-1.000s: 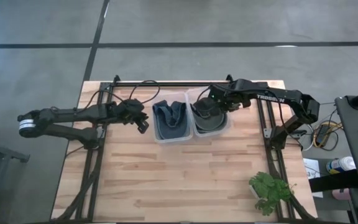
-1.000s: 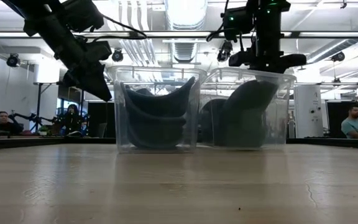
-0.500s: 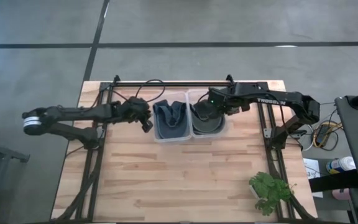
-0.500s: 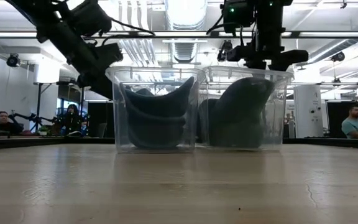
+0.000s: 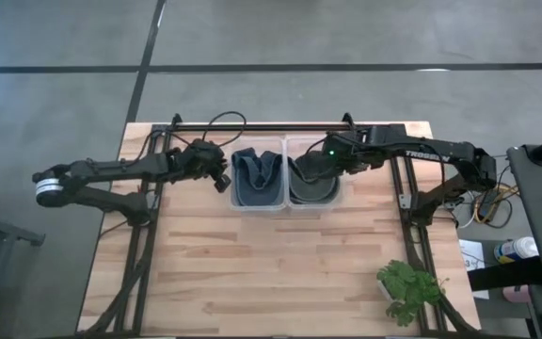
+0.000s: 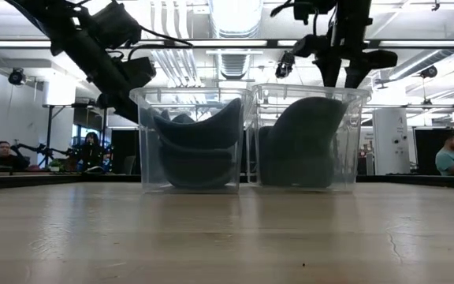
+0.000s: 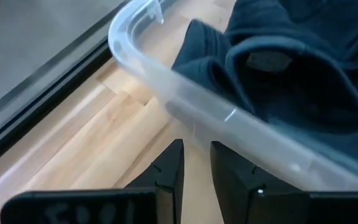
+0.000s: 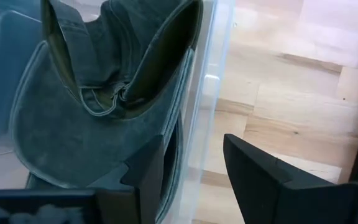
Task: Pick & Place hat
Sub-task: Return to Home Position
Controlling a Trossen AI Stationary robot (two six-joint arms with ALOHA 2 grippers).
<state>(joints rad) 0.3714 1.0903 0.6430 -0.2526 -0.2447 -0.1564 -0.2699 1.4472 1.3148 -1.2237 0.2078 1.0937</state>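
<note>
Tabletop shows both caps binned, so we judge our left gripper, narrow and empty, and right gripper, wide above the right bin, free to head home.

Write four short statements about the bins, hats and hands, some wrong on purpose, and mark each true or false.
1. The left bin and the right bin stand side by side. True.
2. The blue cap lies in the right bin. False: it is in the left bin; the right bin holds a dark hat.
3. The right hand is open above the right bin. True.
4. The left hand grips a cap. False: it holds nothing, beside the left bin.
</note>
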